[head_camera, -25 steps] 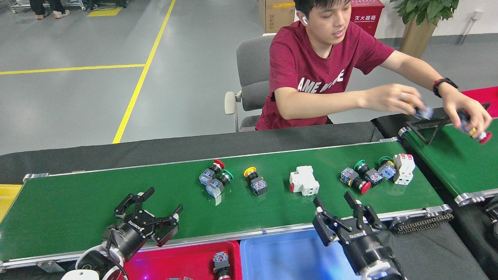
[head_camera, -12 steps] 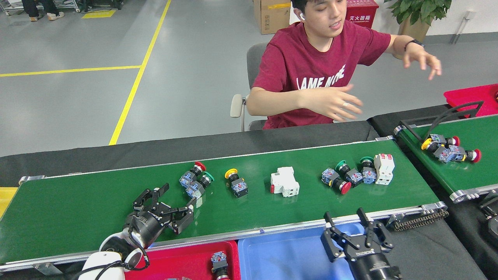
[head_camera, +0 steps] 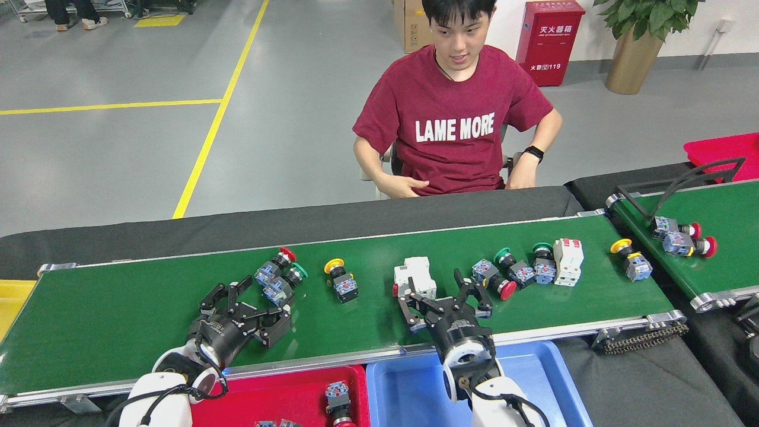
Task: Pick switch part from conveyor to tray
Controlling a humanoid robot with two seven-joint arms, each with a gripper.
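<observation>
Head view: left gripper [head_camera: 256, 304] sits low over the conveyor [head_camera: 118, 314], jaws spread wide, nothing held. Just beyond its fingertips, far-right of it, lie two push-button switches touching each other: red-cap switch [head_camera: 274, 267] and green-cap switch [head_camera: 284, 283]. The near fingertip is close to the green-cap one, contact unclear. Right of that pair, apart, a yellow-cap switch [head_camera: 341, 279] lies on its side.

Right gripper [head_camera: 446, 299] is over the belt's near half, mid-belt, jaws also spread wide, empty. White circuit breaker [head_camera: 414, 275] is just far-left of its left finger; a red-cap switch w/ blue base [head_camera: 493, 280] is just far-right of its right finger. Further right, a tight cluster: green-cap switch [head_camera: 513, 265], another green-cap switch [head_camera: 542, 264], then a white breaker w/ red toggles [head_camera: 567, 261], touching. Near the belt's right end, alone, a yellow-cap switch [head_camera: 630, 258].

Nearside of the conveyor: red tray [head_camera: 278, 394] w/ switch parts [head_camera: 338, 400] in it, blue tray [head_camera: 409, 391] to its right, partly behind the right arm. Drive chain [head_camera: 643, 338] at the belt's near-right corner.

Far right, second green belt [head_camera: 723, 219] w/ black angled bracket [head_camera: 676, 184] carries two red-cap switches [head_camera: 682, 237]. Person in a maroon T-shirt [head_camera: 453, 127] sits at the far side, hands off the belt.
</observation>
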